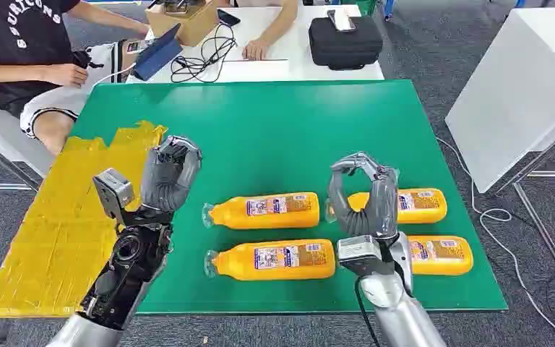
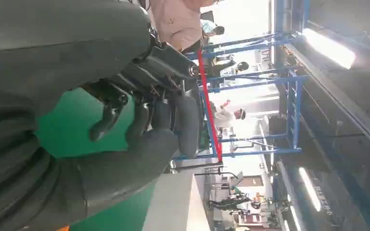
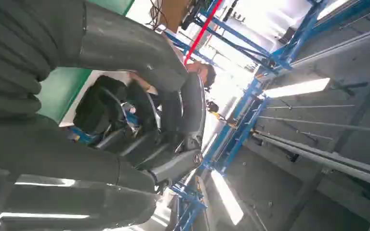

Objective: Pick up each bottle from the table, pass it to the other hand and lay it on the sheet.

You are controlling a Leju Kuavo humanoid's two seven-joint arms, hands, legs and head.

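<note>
1. Fingers of both hands curl inward around nothing: the left hand (image 1: 171, 173) is clenched above the green mat (image 1: 274, 123) near its edge with the yellow sheet (image 1: 58, 224), and the right hand (image 1: 365, 199) is curled above the mat, partly hiding one bottle.
2. Four orange bottles lie flat on the green mat in two rows: one (image 1: 264, 210) and another (image 1: 273, 259) between the hands, the two others (image 1: 419, 205) (image 1: 439, 255) beyond the right hand.
3. On the left part of the mat, the yellow sheet (taped and wrinkled) carries no bottle.
4. Past the mat's far edge stands a white table (image 1: 274, 69) with cables (image 1: 206, 54), a black case (image 1: 345, 42) and a seated person (image 1: 22, 50).
5. Grey carpet (image 1: 419, 43) surrounds the mat; another white table stands nearby.
</note>
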